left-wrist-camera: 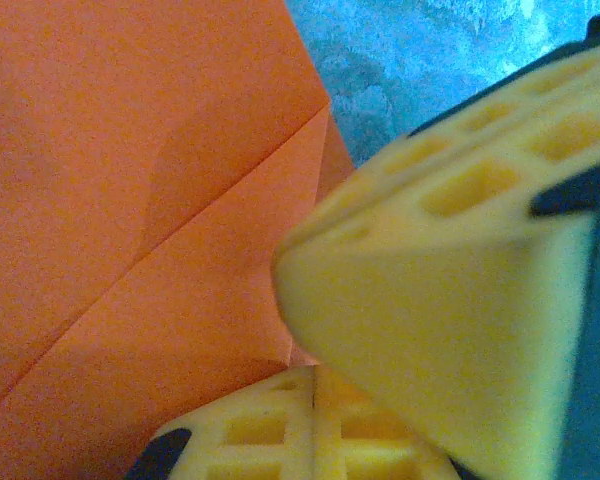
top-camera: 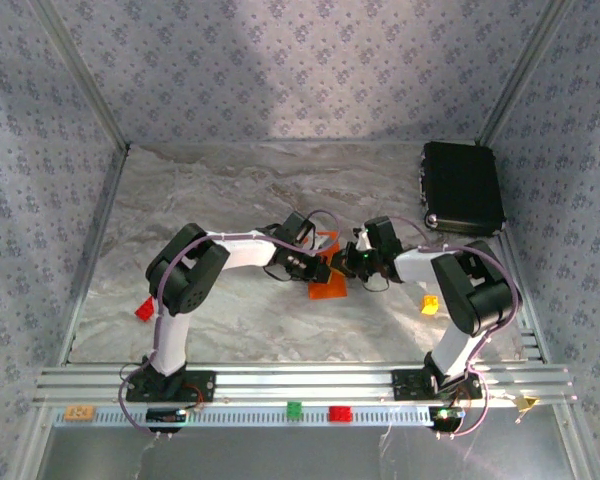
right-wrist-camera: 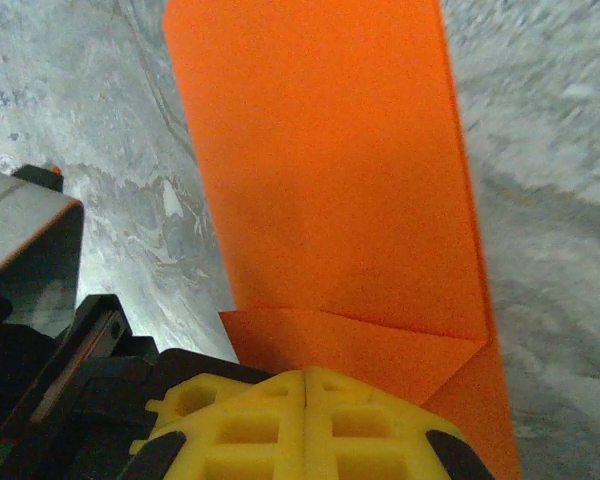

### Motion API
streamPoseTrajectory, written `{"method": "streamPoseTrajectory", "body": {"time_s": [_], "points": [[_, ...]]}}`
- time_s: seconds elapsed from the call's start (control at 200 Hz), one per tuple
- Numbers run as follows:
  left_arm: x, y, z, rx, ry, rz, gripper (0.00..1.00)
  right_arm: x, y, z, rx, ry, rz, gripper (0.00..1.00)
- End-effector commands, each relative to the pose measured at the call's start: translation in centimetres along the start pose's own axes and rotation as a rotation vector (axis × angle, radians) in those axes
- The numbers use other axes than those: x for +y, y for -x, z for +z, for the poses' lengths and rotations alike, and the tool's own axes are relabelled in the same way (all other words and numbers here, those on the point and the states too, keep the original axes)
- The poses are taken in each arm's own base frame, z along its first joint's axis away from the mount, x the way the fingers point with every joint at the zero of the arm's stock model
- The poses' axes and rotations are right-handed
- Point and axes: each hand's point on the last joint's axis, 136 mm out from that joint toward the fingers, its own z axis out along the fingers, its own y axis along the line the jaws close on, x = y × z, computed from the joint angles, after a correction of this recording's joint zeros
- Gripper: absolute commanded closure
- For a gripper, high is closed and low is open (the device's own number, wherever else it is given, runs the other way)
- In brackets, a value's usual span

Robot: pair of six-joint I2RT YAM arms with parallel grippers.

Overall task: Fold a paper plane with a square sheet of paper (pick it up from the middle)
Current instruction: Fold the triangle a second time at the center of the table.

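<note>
The bright orange sheet of paper (top-camera: 328,288) is folded over and lies under my two grippers at the middle of the table. Creased flaps of the paper (left-wrist-camera: 130,200) fill the left wrist view. Its corner runs into the closed yellow tips of my left gripper (left-wrist-camera: 315,372), and a yellow finger (left-wrist-camera: 450,300) of the other gripper sits close on the right. In the right wrist view the paper (right-wrist-camera: 330,170) stretches away from my right gripper (right-wrist-camera: 306,372), shut on its folded lower edge. From above, the left gripper (top-camera: 310,265) and right gripper (top-camera: 352,262) face each other almost touching.
A black box (top-camera: 462,187) lies at the back right. A small yellow-orange block (top-camera: 430,304) sits by the right arm and a small red block (top-camera: 144,309) by the left arm. Green (top-camera: 294,409) and red (top-camera: 339,413) blocks rest on the front rail.
</note>
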Motion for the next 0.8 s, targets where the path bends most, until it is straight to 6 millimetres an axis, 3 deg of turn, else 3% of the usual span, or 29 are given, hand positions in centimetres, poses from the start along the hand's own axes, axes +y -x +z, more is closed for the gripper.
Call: {"method": "streamPoseTrajectory", "body": {"time_s": [0.0,0.2,0.53,0.795], "points": [[1.5,-2.2,0.5,0.059,0.048,-0.031,0.96,-1.5,-1.2,0.7,0.051,-0.044,0.015,1.00],[0.8,-2.5,-0.3,0.063,0.036,-0.017,0.95,-5.3,-1.0,0.4,0.030,-0.155,0.081,1.00],[0.4,-4.0,-1.6,0.076,0.030,0.003,0.91,-5.3,-0.7,0.5,0.024,-0.151,0.084,1.00],[1.7,-5.9,-1.8,0.101,0.072,-0.019,0.92,-5.0,-0.5,0.4,0.017,-0.145,0.080,1.00]]}}
